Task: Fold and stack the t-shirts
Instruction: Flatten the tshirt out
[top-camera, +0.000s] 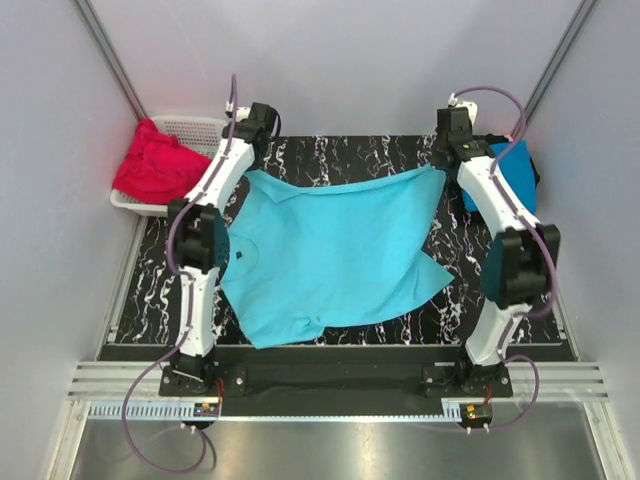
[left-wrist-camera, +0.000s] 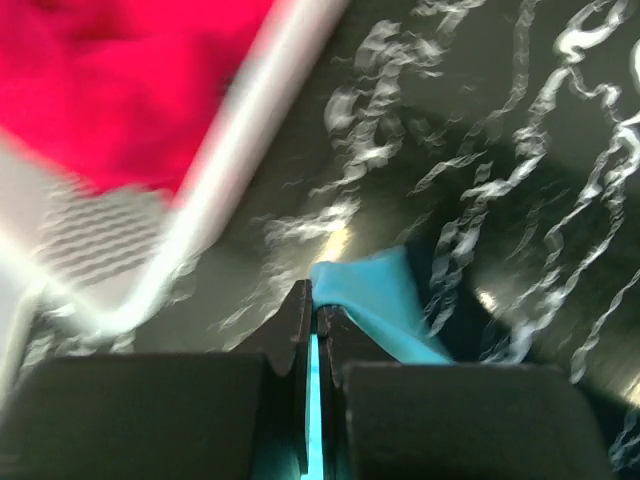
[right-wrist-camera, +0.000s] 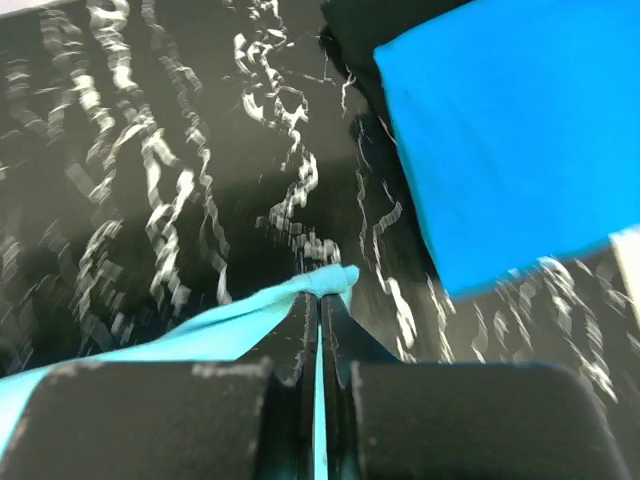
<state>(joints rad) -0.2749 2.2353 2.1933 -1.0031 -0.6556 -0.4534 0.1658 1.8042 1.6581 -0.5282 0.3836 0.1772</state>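
The light turquoise t-shirt (top-camera: 330, 250) hangs stretched between both arms over the black marbled table. My left gripper (top-camera: 247, 172) is shut on its far left corner, and the wrist view shows that fabric (left-wrist-camera: 380, 300) pinched between the jaws of the left gripper (left-wrist-camera: 315, 305). My right gripper (top-camera: 441, 168) is shut on the far right corner, with the bunched hem (right-wrist-camera: 230, 325) clamped at the tips of the right gripper (right-wrist-camera: 322, 297). A folded deeper blue t-shirt (top-camera: 515, 175) (right-wrist-camera: 500, 130) lies at the far right. Red t-shirts (top-camera: 155, 160) (left-wrist-camera: 120, 80) fill the basket.
The white lattice basket (top-camera: 200, 128) (left-wrist-camera: 250, 150) stands at the far left corner, beside the left gripper. A dark fabric edge (right-wrist-camera: 370, 20) shows beside the folded blue shirt. Grey walls close in on both sides, and a metal rail (top-camera: 330, 380) runs along the near edge.
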